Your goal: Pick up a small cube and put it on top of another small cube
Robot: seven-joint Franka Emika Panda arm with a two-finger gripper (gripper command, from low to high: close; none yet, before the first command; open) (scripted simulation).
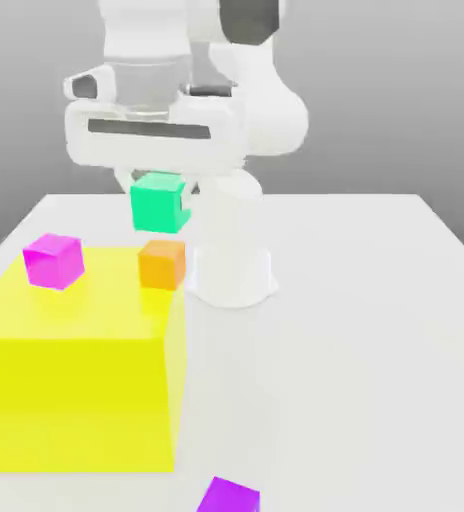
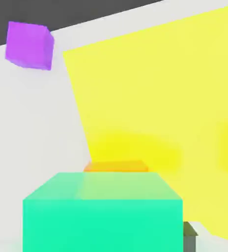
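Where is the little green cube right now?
In the exterior view the green cube hangs just under the claw, above the orange cube without touching it, over a corner of the big yellow block.

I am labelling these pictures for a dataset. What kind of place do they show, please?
Most likely a simulated tabletop workspace, not a real room: a plain white table, a featureless grey backdrop, and flat-coloured blocks such as the big yellow block and the green cube.
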